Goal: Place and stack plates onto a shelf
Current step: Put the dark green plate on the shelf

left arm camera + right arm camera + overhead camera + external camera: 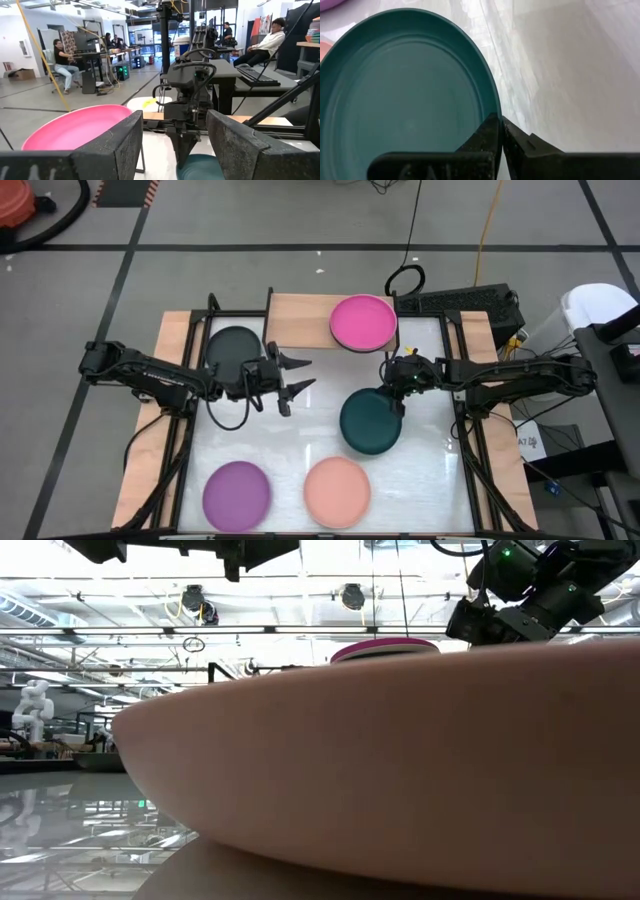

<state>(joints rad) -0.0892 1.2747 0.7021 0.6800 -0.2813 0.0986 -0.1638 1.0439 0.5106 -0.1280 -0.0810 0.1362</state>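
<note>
Both sets of jaws differ: the right gripper point(394, 402) is pinched on the rim of the teal plate point(371, 421), while the left gripper point(297, 376) is spread wide with nothing between its fingers. From the right wrist, the right gripper's dark fingers point(490, 137) meet at the edge of the teal plate point(405, 85), with the white table point(570, 75) beside it. The plate sits near the table's middle, right of centre.

The left gripper hovers over the table just beside the dark plate point(234, 350), which lies to the left of the shelf. The magenta plate point(362, 322) rests on the shelf's right end. From the left wrist, the magenta plate point(75, 127) shows past one of the spread fingers point(117, 145), the right arm's gripper point(187, 145) stands straight ahead, and the teal plate's edge point(200, 167) lies below it.

Near the table's front edge lie the purple plate point(237, 496) and, to its right, the salmon plate point(337, 492), well apart from the shelf. The salmon plate point(400, 760) fills the low view, with the magenta plate point(385, 648) behind it. People sit at desks in the room beyond.
</note>
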